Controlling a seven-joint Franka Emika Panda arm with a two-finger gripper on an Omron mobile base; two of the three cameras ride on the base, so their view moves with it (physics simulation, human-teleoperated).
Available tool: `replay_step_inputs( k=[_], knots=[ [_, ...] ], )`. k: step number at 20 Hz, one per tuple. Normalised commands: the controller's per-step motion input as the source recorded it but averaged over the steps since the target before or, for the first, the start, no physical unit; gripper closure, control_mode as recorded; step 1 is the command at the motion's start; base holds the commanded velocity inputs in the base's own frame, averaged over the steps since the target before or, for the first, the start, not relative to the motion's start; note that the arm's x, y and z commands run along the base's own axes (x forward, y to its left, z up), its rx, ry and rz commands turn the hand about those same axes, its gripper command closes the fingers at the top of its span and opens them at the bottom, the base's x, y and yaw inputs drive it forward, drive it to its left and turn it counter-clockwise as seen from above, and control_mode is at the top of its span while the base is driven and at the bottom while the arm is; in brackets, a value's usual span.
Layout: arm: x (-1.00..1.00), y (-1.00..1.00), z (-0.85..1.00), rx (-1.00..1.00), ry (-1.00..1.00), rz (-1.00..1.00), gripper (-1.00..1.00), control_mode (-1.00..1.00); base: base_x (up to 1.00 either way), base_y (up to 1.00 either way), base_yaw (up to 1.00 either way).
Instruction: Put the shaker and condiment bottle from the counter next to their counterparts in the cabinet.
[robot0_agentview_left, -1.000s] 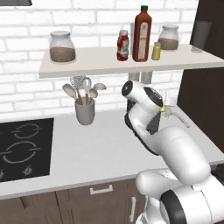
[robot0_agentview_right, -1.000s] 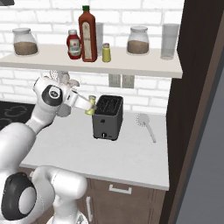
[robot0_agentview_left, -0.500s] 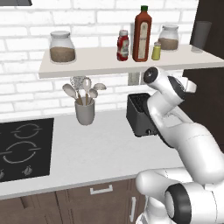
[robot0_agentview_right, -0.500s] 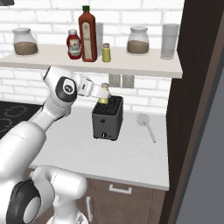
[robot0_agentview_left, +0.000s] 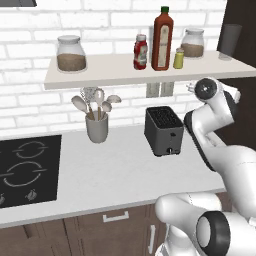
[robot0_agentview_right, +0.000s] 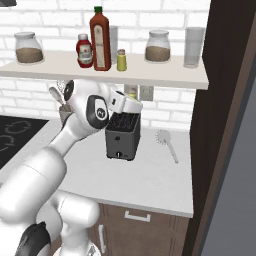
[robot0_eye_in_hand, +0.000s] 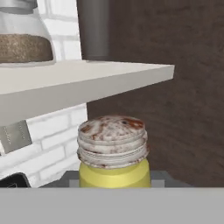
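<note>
Clamped jaws on the shaker (robot0_eye_in_hand: 113, 151), raised below the cabinet (robot0_eye_in_hand: 83, 83) edge, bound for its twin (robot0_agentview_right: 121, 60).

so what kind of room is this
A kitchen, rendered rather than real: a black cooktop set in the counter, a dark toaster, and a utensil crock below a wall shelf of jars and bottles.

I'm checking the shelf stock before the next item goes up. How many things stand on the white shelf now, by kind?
Glass jars with brown contents: 2
Red bottles: 2, small and tall
Yellow shaker: 1
Grey tumblers: 2
Total: 7
</note>
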Motion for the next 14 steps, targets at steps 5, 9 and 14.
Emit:
replay_step_inputs(
  k=[5, 9, 14],
  knots=[
    [0.0, -0.02, 0.24, 0.18, -0.21, 0.27, 1.0, -1.0, 0.0, 0.0, 0.0],
    [-0.15, 0.0, 0.48, 0.03, -0.07, 0.2, 1.0, -1.0, 0.0, 0.0, 0.0],
    [-0.25, 0.0, 0.58, -0.05, -0.06, 0.13, 1.0, -1.0, 0.0, 0.0, 0.0]
  ],
)
